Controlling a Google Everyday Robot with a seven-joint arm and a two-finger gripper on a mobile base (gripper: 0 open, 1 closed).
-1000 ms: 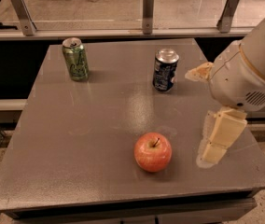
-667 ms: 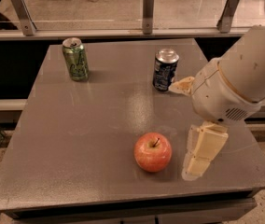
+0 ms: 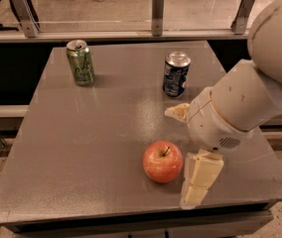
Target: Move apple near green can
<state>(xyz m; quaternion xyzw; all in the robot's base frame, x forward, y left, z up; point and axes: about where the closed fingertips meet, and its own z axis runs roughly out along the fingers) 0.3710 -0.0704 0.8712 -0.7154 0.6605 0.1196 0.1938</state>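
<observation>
The red-orange apple (image 3: 162,161) sits on the grey table (image 3: 91,133) near its front edge. The green can (image 3: 80,62) stands upright at the far left of the table, well away from the apple. My gripper (image 3: 188,147) is just right of the apple, low over the table and open. One pale finger (image 3: 199,178) is close beside the apple's right side. The other finger (image 3: 177,112) is behind the apple. Neither finger visibly touches the apple. The white arm fills the right side of the view.
A dark blue can (image 3: 176,74) stands upright at the back of the table, just behind my gripper's far finger. A glass barrier with metal posts (image 3: 157,11) runs behind the table. The table's front edge is close below the apple.
My gripper has moved left toward the apple, from about a hand's width away to right beside it. The apple and both cans have not moved.
</observation>
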